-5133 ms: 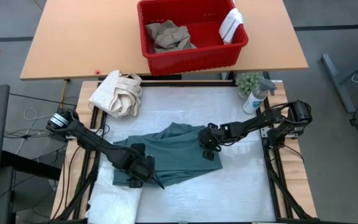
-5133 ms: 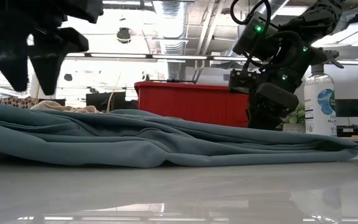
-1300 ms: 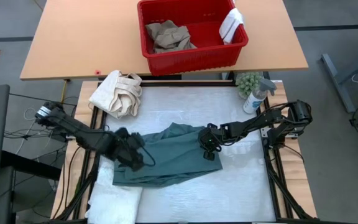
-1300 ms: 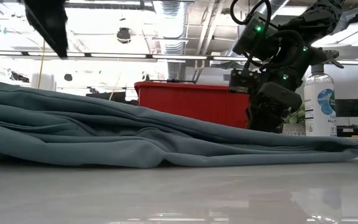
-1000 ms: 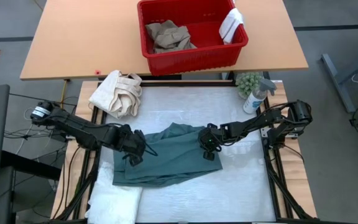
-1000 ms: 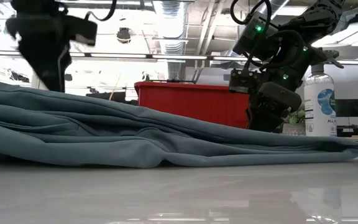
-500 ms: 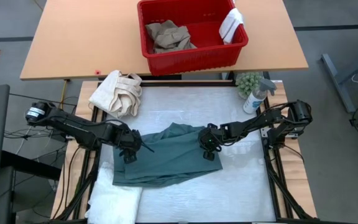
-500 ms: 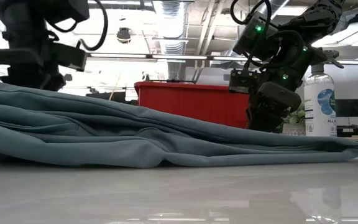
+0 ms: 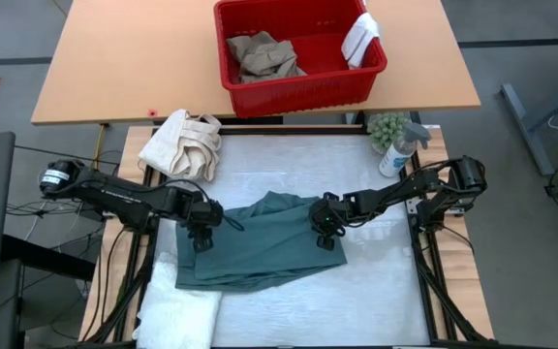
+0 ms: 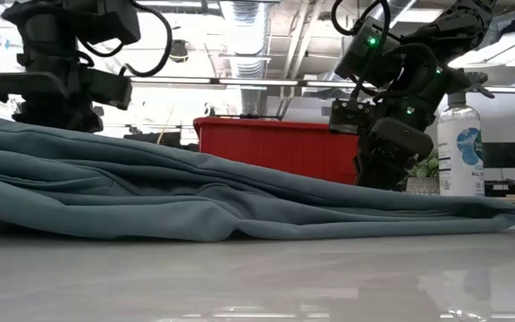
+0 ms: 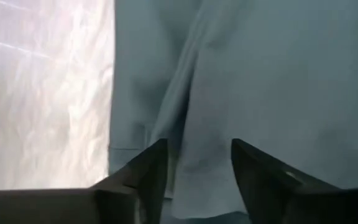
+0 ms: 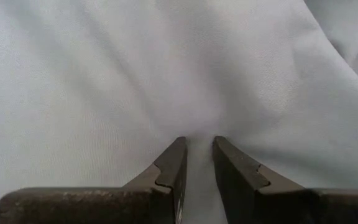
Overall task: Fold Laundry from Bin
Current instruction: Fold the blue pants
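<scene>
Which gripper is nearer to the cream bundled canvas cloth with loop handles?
Left. The left gripper sits at the teal-green garment's left edge, just below the cream canvas cloth. The right gripper pinches the garment's right side, farther away.

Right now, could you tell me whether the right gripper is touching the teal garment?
Touching. The right wrist view shows the right gripper pinching a ridge of the teal garment between nearly closed fingers.
</scene>
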